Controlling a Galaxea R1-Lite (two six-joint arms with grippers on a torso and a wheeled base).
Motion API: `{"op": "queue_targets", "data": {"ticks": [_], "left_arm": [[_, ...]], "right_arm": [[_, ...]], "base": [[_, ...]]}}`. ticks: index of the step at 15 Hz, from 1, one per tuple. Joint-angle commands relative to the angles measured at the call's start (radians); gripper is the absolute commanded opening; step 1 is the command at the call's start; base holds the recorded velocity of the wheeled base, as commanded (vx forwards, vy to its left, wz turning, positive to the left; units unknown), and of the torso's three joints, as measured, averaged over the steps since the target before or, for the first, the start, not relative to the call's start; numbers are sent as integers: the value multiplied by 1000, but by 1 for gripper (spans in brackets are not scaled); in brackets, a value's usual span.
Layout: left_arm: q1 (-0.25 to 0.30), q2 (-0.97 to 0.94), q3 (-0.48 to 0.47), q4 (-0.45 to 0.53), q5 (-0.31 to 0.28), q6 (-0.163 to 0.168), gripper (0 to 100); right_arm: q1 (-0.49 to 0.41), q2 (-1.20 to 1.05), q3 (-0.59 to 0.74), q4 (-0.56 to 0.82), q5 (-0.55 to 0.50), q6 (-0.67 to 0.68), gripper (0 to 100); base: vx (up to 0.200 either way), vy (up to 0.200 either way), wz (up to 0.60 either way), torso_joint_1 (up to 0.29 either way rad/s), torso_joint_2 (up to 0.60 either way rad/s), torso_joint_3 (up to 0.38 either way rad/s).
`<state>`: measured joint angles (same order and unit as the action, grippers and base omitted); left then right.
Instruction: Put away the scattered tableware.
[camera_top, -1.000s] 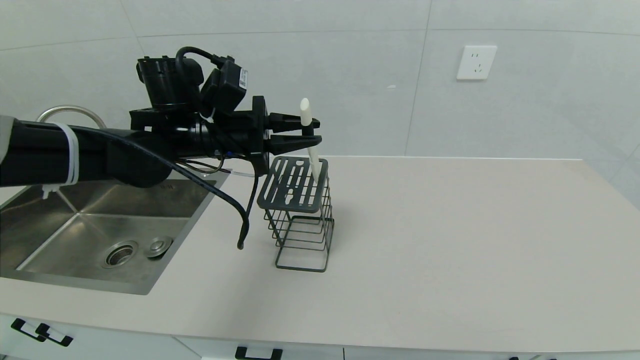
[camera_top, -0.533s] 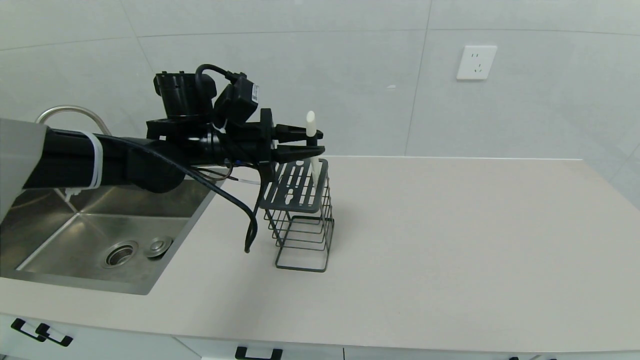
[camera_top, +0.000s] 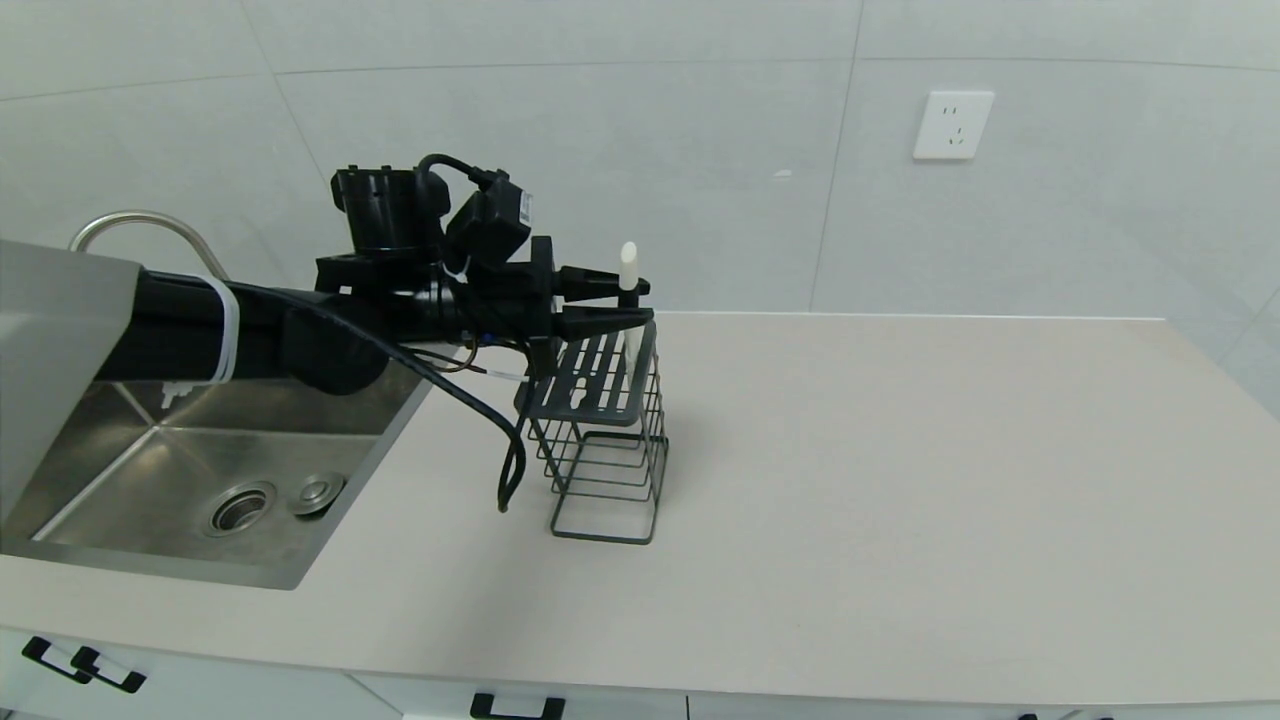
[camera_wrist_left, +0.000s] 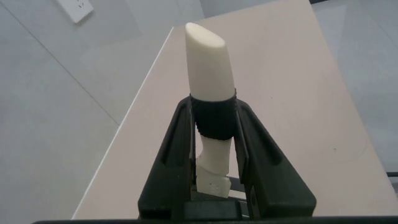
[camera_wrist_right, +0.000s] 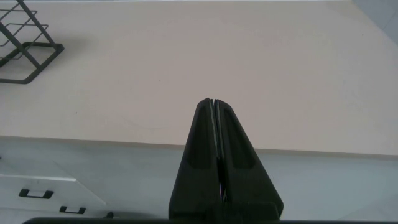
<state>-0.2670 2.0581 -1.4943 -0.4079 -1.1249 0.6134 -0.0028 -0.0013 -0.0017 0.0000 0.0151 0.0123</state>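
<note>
A white-handled utensil stands upright, its lower end down through the slotted top of the dark wire rack on the counter. My left gripper is shut on its handle just above the rack's back right corner. In the left wrist view the white handle sticks up between the black fingers, which clamp a dark band around it. My right gripper is shut with nothing in it, held off the counter's front edge, the wire rack's foot far off to its side.
A steel sink with a curved tap lies left of the rack. A loose black cable hangs from the left arm beside the rack. The beige counter stretches bare to the right. A wall socket sits on the tiled wall.
The left gripper has moved down and slightly right with the white-handled utensil, sinking it deeper through the rack's top. The rack has stayed in place.
</note>
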Motion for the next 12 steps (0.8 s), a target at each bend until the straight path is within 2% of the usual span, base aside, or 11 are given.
{"op": "queue_targets", "data": {"ticks": [1, 8, 12], "left_arm": [[0, 10, 0, 0, 4, 0, 0], [5, 28, 11, 0, 10, 2, 0], [11, 37, 51, -66, 11, -9, 0]], "right_arm": [[1, 1, 0, 0, 0, 0, 0], [0, 1, 0, 0, 0, 0, 0], [0, 1, 0, 0, 0, 0, 0]], "base": [[0, 0, 0, 0, 0, 0], [0, 0, 0, 0, 0, 0], [0, 0, 0, 0, 0, 0]]}}
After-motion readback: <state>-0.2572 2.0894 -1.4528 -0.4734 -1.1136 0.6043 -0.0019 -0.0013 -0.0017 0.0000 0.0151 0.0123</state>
